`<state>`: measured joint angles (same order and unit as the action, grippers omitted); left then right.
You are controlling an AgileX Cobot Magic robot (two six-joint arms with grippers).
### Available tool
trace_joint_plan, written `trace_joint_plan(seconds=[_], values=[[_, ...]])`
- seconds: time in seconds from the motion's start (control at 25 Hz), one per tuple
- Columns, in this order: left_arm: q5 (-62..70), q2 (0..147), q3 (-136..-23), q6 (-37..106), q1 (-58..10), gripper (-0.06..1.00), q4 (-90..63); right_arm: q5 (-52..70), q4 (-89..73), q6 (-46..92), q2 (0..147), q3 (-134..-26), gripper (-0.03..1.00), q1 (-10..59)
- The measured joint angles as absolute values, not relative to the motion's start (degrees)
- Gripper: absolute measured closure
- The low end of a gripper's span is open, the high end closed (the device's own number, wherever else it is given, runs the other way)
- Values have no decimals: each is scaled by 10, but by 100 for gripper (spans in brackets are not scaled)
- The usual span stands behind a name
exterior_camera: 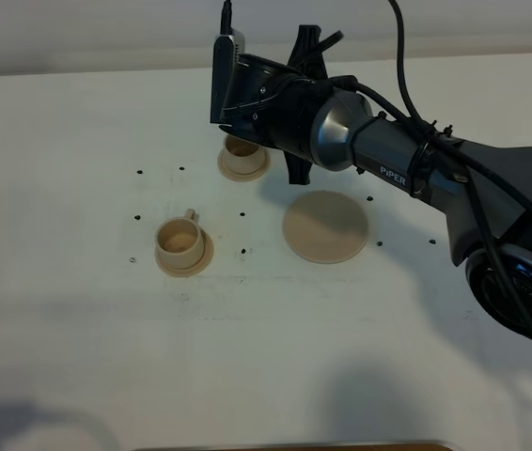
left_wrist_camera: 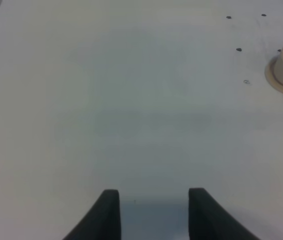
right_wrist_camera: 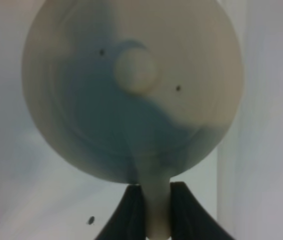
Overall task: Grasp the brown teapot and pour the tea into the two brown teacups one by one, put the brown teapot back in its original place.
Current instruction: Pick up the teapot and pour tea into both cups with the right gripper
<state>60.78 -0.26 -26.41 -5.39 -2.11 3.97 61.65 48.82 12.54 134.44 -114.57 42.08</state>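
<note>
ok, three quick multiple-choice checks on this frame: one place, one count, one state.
1. The right arm reaches out to:
A) the far cup
B) the near cup
C) the table's front edge

2. Cups in the high view:
A) one
B) two
C) three

3. The teapot is:
A) on the big saucer
B) lying on the table
C) held by its handle in the right gripper

Answers:
1 A: the arm's end sits right by the far cup, well away from the near cup.
2 B: only the far cup and the near cup show.
3 C: the right wrist view shows the fingers shut on the handle, and the big saucer is bare.
</note>
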Motion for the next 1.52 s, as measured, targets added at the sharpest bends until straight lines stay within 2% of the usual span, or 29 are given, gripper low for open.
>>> trace_joint_plan(seconds=[1.52], values=[[608, -3, -264, -54, -21, 63, 40, 629, 493, 180, 1344, -1146, 85, 430]])
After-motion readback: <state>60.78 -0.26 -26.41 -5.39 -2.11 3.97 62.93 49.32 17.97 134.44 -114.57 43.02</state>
